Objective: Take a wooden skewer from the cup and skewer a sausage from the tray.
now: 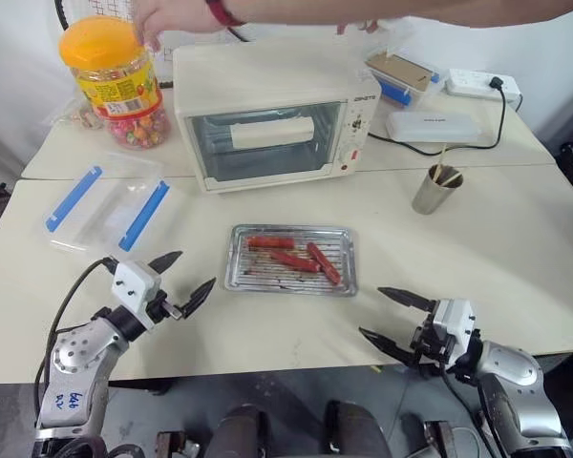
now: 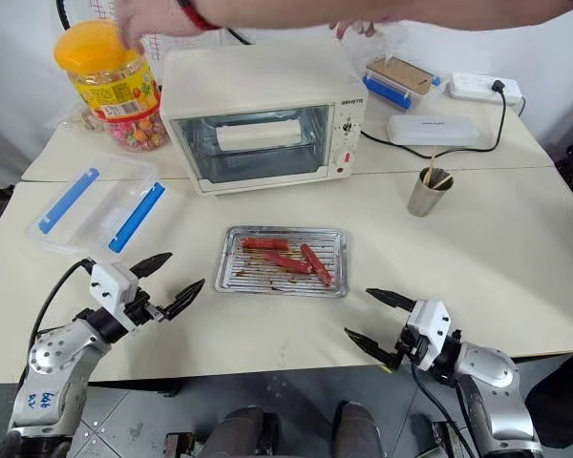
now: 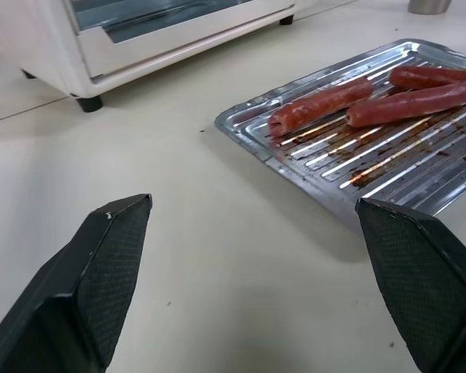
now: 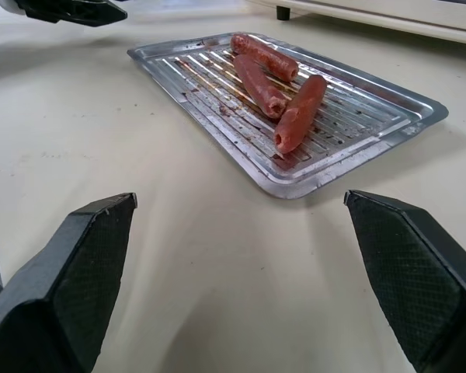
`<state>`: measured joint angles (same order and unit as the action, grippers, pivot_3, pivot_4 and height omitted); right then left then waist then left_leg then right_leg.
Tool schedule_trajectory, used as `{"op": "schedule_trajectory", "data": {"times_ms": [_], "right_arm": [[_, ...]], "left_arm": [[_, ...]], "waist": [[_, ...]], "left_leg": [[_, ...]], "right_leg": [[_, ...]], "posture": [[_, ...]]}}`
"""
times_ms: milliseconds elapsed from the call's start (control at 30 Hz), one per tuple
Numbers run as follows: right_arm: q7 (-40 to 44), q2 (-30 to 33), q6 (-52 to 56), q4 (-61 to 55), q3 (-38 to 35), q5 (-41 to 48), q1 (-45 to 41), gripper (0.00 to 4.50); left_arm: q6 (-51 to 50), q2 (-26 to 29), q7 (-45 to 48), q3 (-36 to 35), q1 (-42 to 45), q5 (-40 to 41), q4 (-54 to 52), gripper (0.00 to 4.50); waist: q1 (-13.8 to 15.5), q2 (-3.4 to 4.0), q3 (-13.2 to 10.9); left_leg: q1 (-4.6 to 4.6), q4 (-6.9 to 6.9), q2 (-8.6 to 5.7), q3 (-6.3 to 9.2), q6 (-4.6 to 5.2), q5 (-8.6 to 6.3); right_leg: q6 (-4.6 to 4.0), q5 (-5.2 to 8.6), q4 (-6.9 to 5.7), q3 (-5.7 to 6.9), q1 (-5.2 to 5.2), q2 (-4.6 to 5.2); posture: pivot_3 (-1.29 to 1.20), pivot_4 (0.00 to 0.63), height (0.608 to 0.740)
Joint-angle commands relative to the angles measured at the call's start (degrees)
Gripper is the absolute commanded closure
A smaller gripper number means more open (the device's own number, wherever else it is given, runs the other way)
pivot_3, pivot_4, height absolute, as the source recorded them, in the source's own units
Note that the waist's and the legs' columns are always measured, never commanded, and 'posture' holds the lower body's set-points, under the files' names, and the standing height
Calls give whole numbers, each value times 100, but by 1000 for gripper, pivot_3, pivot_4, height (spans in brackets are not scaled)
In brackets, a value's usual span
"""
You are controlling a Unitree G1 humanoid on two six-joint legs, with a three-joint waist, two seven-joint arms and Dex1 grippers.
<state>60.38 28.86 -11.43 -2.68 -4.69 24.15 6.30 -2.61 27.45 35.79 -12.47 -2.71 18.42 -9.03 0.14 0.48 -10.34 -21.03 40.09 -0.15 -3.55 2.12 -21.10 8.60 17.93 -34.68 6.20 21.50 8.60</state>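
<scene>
Left gripper (image 1: 182,278) spread wide, nothing held, hovering over bare table (image 1: 516,248). Clear box with blue clips (image 1: 105,205) sits just beyond it. Tray (image 1: 289,282) is to its right, between the two grippers, three sausages (image 1: 294,260) lying in it. Toaster oven (image 1: 267,114) stands beyond the tray. Right gripper (image 1: 393,317) also wide, empty, tray ahead and to its left. Cup (image 1: 436,191) with wooden skewers (image 1: 443,171) stands well ahead of right gripper, slightly to its right. Person's hand (image 1: 172,14) near the candy jar (image 1: 115,81), far back left.
</scene>
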Motion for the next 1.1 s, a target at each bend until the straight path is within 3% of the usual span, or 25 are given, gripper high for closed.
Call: {"op": "schedule_trajectory", "data": {"times_ms": [33,1100], "right_arm": [[-60,-15,-108,-283,-66,65,123,0],[-87,142,-86,-446,-172,90,379,0]], "left_arm": [[73,-31,16,24,49,14,-13,32],[156,-139,102,202,19,-37,63,32]], "waist": [[1,0,0],[14,-1,0]], "left_leg": [[0,0,0,0,0,0],[0,1,-1,0,0,0]], "right_leg": [[0,0,0,0,0,0],[0,0,0,0,0,0]], "posture": [[0,150,740],[0,150,740]]}}
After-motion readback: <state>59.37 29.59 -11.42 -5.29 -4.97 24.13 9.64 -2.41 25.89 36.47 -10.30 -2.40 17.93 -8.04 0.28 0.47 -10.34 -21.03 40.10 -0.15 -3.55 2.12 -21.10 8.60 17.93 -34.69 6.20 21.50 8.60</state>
